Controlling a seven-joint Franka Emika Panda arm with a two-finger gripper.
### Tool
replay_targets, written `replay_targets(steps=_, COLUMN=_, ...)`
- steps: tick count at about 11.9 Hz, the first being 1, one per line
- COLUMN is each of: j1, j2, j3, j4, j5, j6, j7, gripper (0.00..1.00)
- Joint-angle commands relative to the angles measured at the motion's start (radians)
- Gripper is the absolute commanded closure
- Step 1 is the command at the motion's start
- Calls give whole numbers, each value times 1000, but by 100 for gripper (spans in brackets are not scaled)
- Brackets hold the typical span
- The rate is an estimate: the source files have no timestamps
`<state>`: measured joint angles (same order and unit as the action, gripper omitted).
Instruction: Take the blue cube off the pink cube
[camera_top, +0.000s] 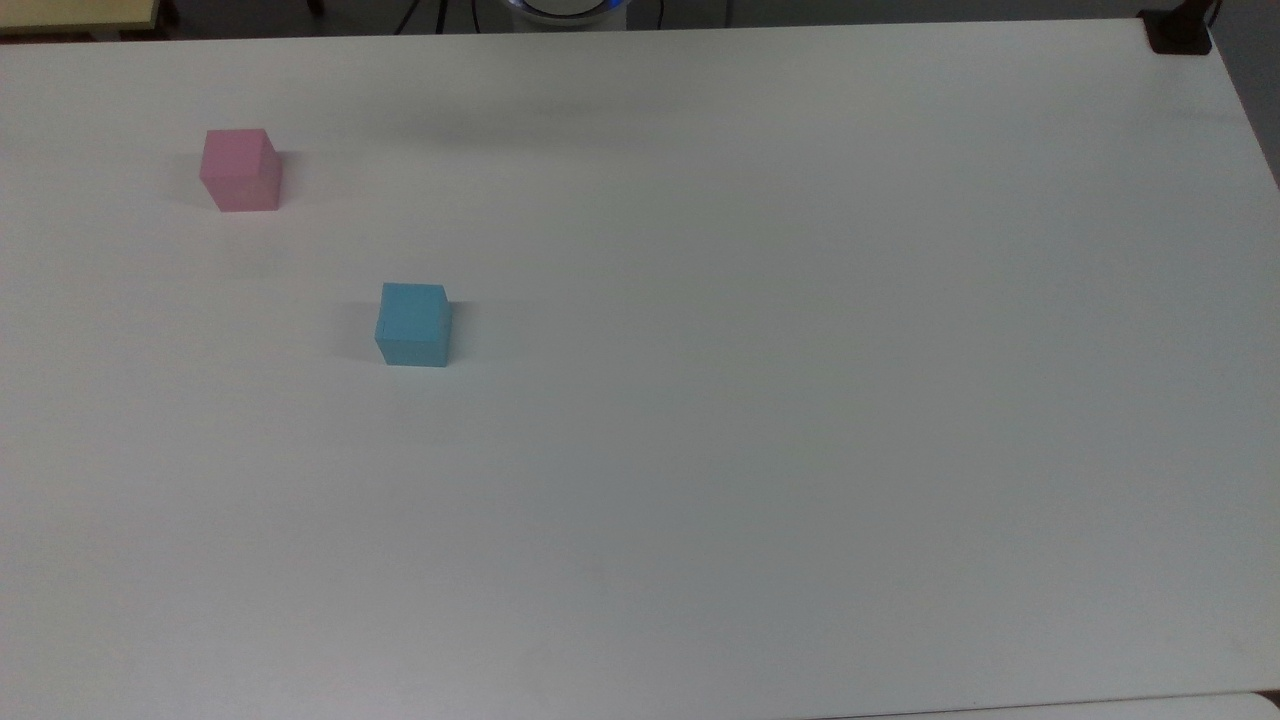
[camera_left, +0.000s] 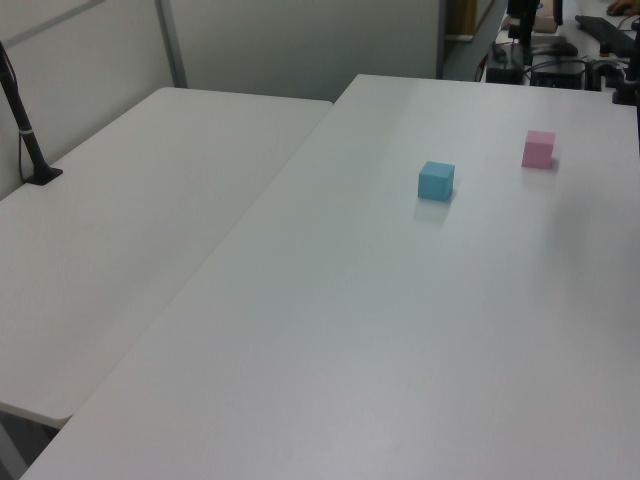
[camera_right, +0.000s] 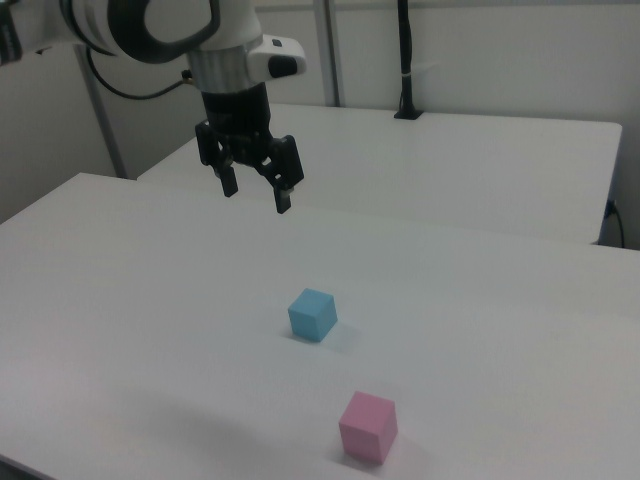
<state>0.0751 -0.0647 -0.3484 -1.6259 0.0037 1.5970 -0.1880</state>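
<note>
now: blue cube (camera_top: 413, 324) apart from pink cube (camera_top: 240, 169) | tool (camera_right: 256, 197) spread wide, holding nothing, aloft | table (camera_top: 800, 400) broad

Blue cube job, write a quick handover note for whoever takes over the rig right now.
Gripper: open, empty, raised above the table, away from both cubes.
Blue cube: resting on the table by itself, not on the pink cube; clear gap between them.
Done: the blue cube is off the pink cube.
Left: nothing visible to finish.
</note>
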Motion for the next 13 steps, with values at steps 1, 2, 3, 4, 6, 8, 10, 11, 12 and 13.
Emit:
replay_targets(steps=1, j1=17, j2=25, j3=-9, j4=12, j5=-18, j6=41, j7=-5, gripper=0)
replay_targets(steps=2, j1=17, j2=34, j3=-11, j4=15, j5=-13, j6=63, j7=2, gripper=0)
replay_targets(steps=3, j1=17, j2=45, j3=-1, j4=17, j5=-8, j6=87, j7=59, gripper=0)
replay_targets(steps=4, j1=8, j2=45, j3=27, j4=20, j5=-13, j6=89, j7=132, gripper=0)
replay_targets(steps=6, j1=-20, j2=43, j3=57, j4=50, j5=-10, j6=64, j7=151, gripper=0)
replay_targets(steps=8, j1=-21, j2=42, j3=58, j4=52, j5=-10, j6=57, j7=148, gripper=0)
replay_targets(steps=10, j1=-20, j2=40, j3=60, j4=52, j5=-10, j6=57, j7=145, gripper=0)
replay_targets(steps=11, j1=-18, j2=42, j3=61, j4=50, j5=-11, j6=57, j7=147, gripper=0)
replay_targets(steps=12, j1=-18, j2=42, j3=63, j4=50, j5=-11, j6=57, j7=147, gripper=0)
replay_targets(steps=13, j1=-20, j2=42, j3=63, j4=52, j5=-11, j6=57, j7=147, gripper=0)
